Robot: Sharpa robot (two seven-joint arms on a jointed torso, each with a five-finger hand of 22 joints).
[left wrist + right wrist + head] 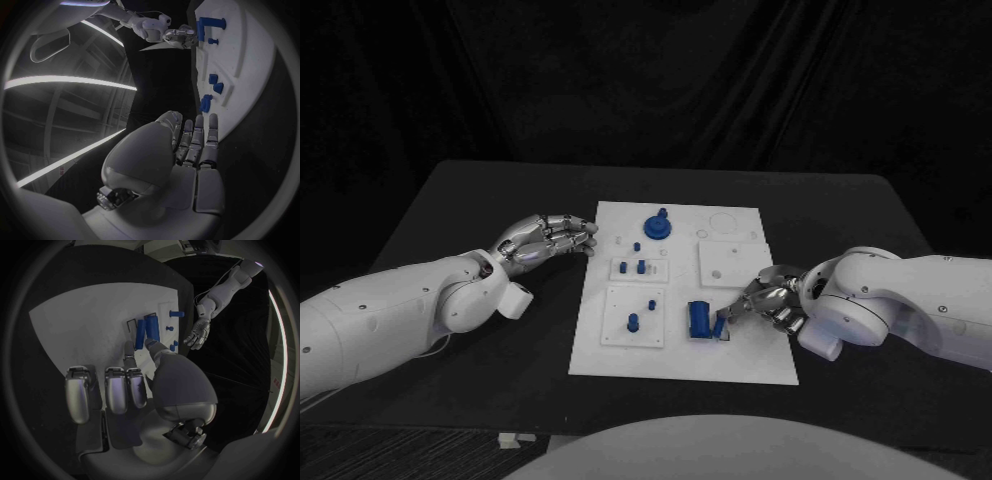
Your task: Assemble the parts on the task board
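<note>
- The black tabletop (pixel 473 200) carries the white task board (pixel 678 355) at centre.
- Progress: several blue parts stand in the board; the blue block (pixel 697 318) lies at near right, judged unfinished.
- Right robot hand (pixel 764 303): fingertips pinch a small blue piece (pixel 720 327) beside the block.
- Left robot hand (pixel 548 238): at the board's far-left edge, fingers extended, holding nothing.
- No obstruction visible.

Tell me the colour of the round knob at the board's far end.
Blue: the knob shows best in the head view.
</note>
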